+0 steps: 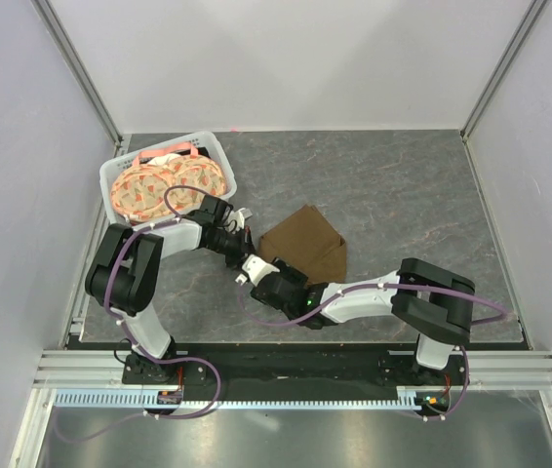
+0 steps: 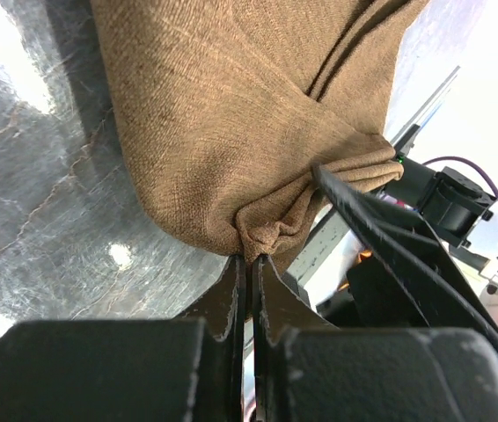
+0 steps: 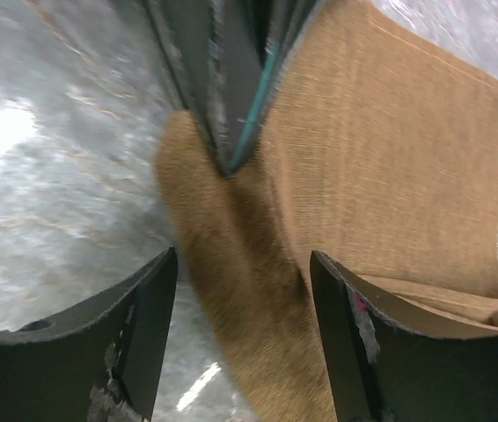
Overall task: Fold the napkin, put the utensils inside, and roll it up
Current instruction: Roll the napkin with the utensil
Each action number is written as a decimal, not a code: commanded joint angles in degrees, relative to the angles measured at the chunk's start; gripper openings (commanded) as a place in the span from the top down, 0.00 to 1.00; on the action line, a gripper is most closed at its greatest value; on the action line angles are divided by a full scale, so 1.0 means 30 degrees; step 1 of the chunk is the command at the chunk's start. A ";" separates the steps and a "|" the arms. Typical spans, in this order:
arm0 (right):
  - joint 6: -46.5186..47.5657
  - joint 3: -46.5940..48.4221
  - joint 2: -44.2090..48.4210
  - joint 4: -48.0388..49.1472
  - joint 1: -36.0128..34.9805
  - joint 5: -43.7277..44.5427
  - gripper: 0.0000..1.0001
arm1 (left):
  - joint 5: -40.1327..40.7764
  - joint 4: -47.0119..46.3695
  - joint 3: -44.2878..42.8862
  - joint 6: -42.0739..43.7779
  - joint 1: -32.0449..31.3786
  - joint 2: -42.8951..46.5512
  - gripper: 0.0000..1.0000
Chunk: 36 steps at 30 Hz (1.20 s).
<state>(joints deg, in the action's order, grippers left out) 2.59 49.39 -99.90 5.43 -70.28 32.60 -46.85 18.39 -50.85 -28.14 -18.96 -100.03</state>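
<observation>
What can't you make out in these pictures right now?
The utensil: right wrist view, only a blurred teal streak beside the left fingers; unconfirmed.
Near-left napkin corner: top view, under the left arm and right arm.
Under the patterned bag in the basket: top view, covered.

The napkin lies right of the basket, which holds a patterned bag.
</observation>
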 commanded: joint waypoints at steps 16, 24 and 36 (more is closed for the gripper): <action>0.0953 0.0554 -0.0567 -0.1630 0.0691 -0.4354 0.74 | -0.1554 0.1164 -0.1185 0.1148 0.0725 -0.0908 0.76; 0.0572 0.3048 -0.1300 -0.6465 0.2771 -1.0623 0.82 | 0.4509 -0.0328 0.0190 -0.0752 0.0812 0.2256 0.36; 0.1012 0.5803 -0.2589 -1.0628 0.4588 -1.5259 0.83 | 1.0341 -0.1764 0.2681 -0.1781 0.1076 0.6329 0.30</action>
<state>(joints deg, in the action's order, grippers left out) 6.02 66.30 -104.88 -17.78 -57.45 -3.75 -23.90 16.27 -44.38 -31.14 -16.45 -85.67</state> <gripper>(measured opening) 0.207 0.697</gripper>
